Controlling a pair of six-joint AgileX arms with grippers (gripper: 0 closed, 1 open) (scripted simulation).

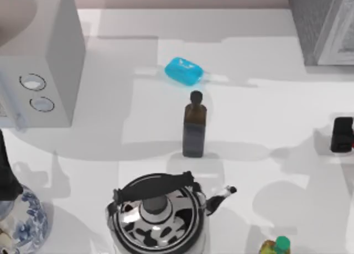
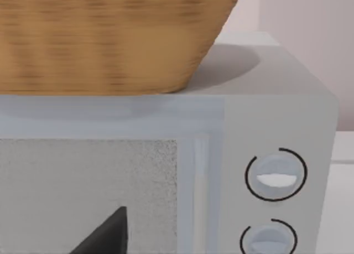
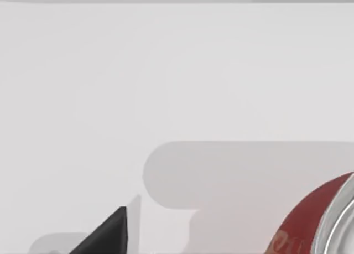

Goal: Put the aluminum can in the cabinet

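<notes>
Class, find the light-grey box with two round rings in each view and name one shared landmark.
Top view: the light-grey box sits at the left of the table.
Left wrist view: its front, close up, under a wicker basket.
Right wrist view: white table and the red aluminum can instead.
Shared landmark: the two round rings on its front.

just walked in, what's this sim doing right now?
The right gripper sits at the table's right edge, beside the aluminum can, a red can with a silver rim in its wrist view. The cabinet stands at the far right corner. The left arm's camera faces the light-grey box under a wicker basket.
</notes>
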